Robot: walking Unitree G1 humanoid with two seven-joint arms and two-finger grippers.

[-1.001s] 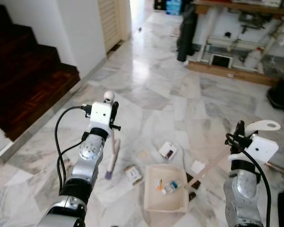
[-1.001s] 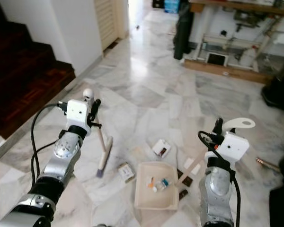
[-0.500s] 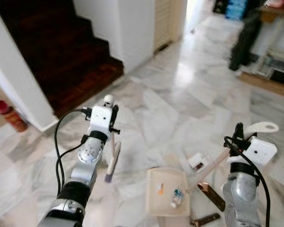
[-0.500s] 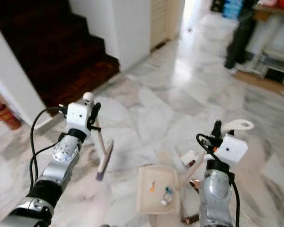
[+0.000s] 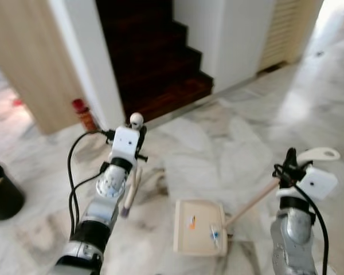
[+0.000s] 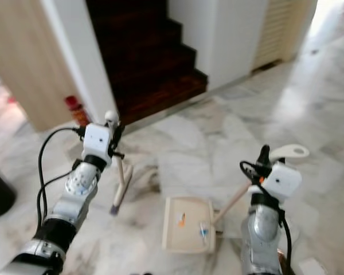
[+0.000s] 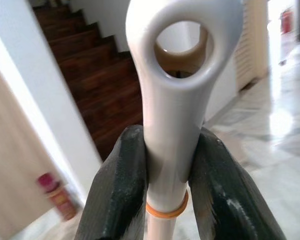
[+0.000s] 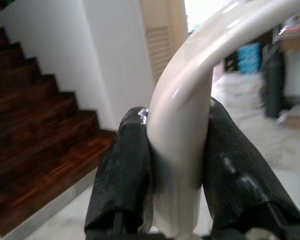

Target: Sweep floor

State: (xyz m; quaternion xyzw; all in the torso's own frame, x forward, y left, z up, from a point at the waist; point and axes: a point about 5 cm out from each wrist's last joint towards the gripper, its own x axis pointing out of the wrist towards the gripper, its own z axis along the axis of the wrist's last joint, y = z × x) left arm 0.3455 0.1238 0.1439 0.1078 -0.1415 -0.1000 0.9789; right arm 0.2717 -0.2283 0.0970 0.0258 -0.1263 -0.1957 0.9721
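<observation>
At the far left a black bin (image 5: 1,192) stands on the marble floor (image 5: 229,137), with a tan wooden panel (image 5: 28,63) behind it and a red bottle (image 5: 82,113) at the foot of the white wall. Dark wooden stairs (image 5: 155,57) climb behind the wall. The left tool (image 7: 167,165) is clenched on the white handle of a small broom (image 5: 132,183); in the left wrist view both black fingers (image 7: 117,190) press the handle just below its hanging loop, above an orange ring. The broom hangs down with its head near the floor, beside the left arm. Just to its right, the cream dustpan (image 5: 199,228) hangs above the floor with a few small bits of litter (image 5: 202,224) inside. Its long handle slants up to the right tool (image 8: 175,165), which grips the curved white end of that handle between its fingers (image 8: 122,175)
</observation>
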